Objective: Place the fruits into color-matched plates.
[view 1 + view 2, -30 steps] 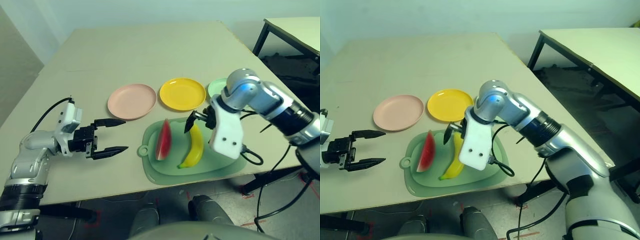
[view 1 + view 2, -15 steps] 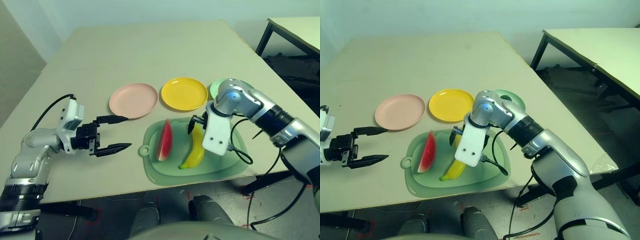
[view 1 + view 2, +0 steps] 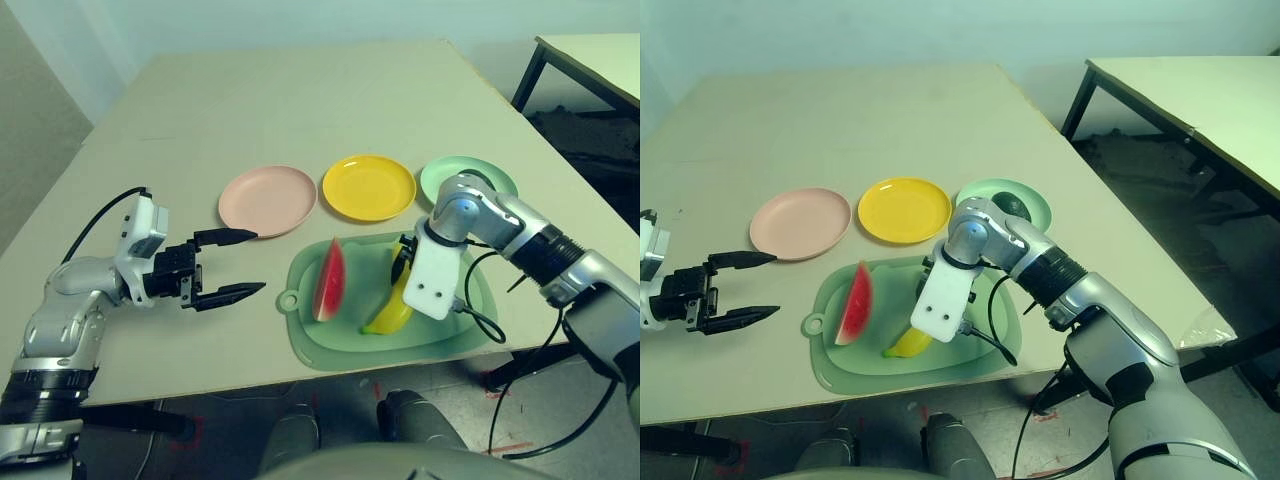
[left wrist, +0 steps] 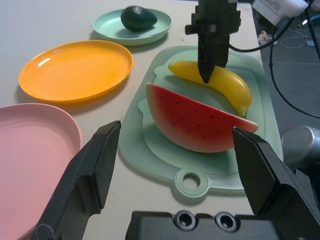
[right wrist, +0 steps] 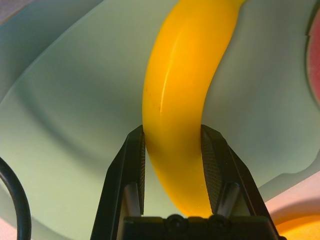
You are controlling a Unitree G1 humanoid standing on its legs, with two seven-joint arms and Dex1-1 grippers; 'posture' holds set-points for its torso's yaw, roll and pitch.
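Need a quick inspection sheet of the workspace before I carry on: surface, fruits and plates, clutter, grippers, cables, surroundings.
Surface: beige table, with a pale green cutting mat near its front edge.
Job's things: watermelon and banana lie on the mat. Avocado sits in the green plate. Pink plate and yellow plate hold no fruit.
Clutter: nothing seen.
Grippers: right gripper has a finger on each side of the banana, which lies on the mat. Left gripper is open above bare table, left of the mat.
Cables: black cable from the right wrist loops over the mat's right edge.
Surroundings: second table to the right.
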